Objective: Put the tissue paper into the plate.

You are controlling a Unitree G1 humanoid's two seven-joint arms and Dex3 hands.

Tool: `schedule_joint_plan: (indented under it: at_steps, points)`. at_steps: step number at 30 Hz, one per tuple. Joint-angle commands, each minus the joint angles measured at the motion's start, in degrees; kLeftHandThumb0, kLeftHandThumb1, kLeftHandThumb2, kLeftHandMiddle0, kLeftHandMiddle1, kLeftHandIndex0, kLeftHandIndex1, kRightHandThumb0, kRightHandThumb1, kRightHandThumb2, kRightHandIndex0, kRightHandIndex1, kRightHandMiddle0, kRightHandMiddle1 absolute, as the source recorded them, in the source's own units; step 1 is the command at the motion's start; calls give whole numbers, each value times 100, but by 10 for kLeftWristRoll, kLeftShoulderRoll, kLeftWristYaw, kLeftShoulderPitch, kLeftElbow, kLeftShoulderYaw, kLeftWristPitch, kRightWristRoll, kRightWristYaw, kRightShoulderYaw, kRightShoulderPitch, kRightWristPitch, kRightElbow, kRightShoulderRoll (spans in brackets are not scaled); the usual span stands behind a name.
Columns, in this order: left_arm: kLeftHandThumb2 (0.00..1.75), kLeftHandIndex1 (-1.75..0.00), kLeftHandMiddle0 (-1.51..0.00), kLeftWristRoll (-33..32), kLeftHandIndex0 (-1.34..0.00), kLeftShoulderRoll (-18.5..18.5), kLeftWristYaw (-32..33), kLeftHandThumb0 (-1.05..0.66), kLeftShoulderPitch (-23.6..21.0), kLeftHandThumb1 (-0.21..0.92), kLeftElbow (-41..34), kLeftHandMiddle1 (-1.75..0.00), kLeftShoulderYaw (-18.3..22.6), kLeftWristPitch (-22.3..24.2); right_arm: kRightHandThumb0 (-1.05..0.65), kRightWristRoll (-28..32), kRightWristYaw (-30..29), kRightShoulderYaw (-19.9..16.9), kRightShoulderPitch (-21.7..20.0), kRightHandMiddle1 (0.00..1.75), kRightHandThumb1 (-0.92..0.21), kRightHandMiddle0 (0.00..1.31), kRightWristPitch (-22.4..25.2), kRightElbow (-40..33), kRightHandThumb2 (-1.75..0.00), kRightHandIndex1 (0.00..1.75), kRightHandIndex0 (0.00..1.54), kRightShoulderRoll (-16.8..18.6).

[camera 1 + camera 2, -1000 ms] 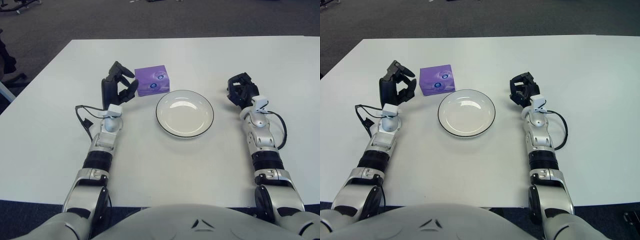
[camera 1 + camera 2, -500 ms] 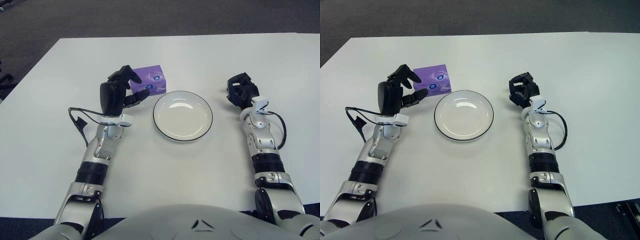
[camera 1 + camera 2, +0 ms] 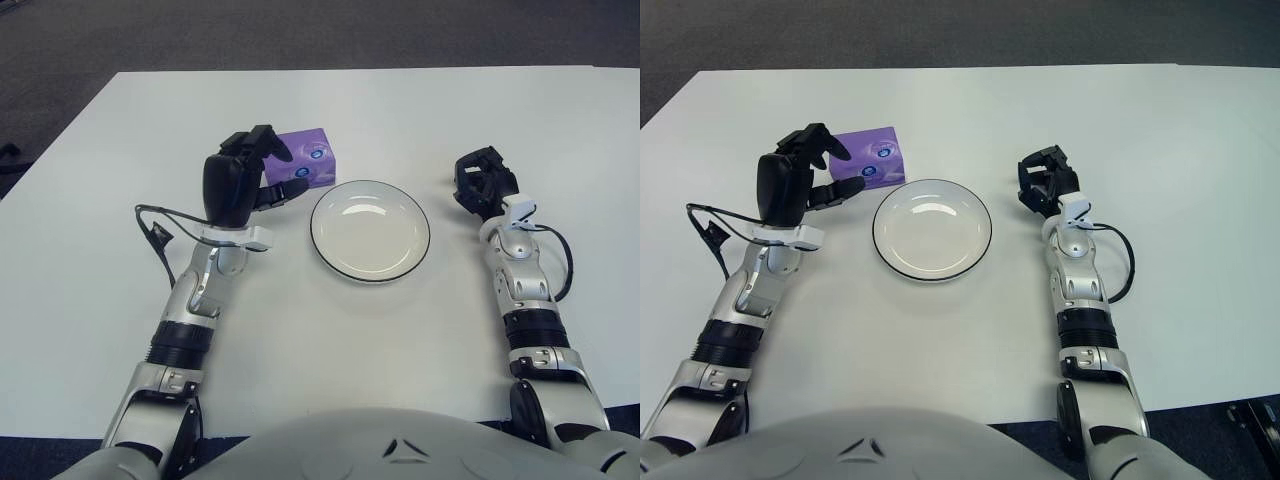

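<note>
left hand (image 3: 245, 185) hovering open-fingered over purple tissue paper (image 3: 308, 170), not gripping | plate (image 3: 369, 231) sitting beside it | right hand (image 3: 482, 183) curling empty right of plate

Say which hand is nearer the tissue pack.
Left. The left hand reaches over the purple tissue pack's left end; the right hand shows right of the plate.

Purple tissue pack (image 3: 310, 160) flat beside empty black-rimmed white plate (image 3: 370, 232), upper left
</note>
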Motion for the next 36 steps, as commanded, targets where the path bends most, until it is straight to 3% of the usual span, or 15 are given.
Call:
schedule_joint_plan:
  at_steps: [1,7,11,12,13,15,18,22,29,36]
  points:
    - [29,-149,-61,25,-45,28,14,-36,-49,92,23,-170,-12,-15,-37,-2,0,14,62,173,-77,31,14,39,-70,175,67,46]
    - [31,-150,-50,56,-42,47,17,-36,-89,92,46,-147,-29,-4,-37,-1,1,13,61,173,-77,31,13,42,-70,175,68,46]
    - [32,-153,-44,68,-40,56,4,-36,-110,92,60,-114,-41,9,-37,0,2,13,61,174,-75,32,12,42,-73,175,68,45]
    - [28,-122,-43,71,-38,59,2,-40,-114,92,63,-97,-45,13,-37,0,3,13,61,174,-75,32,12,42,-73,175,68,45]
    - [26,-108,-45,81,-40,64,-2,-42,-121,92,68,-89,-50,19,-37,0,3,13,61,174,-75,32,12,42,-74,175,68,45]
    - [22,-63,-50,98,-45,73,-4,-50,-132,92,77,-49,-61,28,-38,0,3,13,61,174,-75,32,12,42,-74,175,68,45]
    - [24,-36,-50,120,-47,83,1,-60,-147,92,91,-20,-75,38,-38,0,4,13,61,174,-74,32,12,42,-76,175,69,45]
    - [28,-24,-46,143,-45,88,9,-68,-166,92,115,-5,-96,51,-38,1,6,12,61,175,-73,32,11,43,-76,175,69,45]
    - [36,-16,-36,147,-40,83,12,-77,-202,92,170,0,-123,60,-38,1,8,12,61,175,-73,32,10,46,-77,175,69,45]
    - [53,-6,-20,103,-26,84,-68,-94,-229,92,218,0,-141,50,-38,2,10,11,61,175,-72,33,8,48,-78,175,70,44]
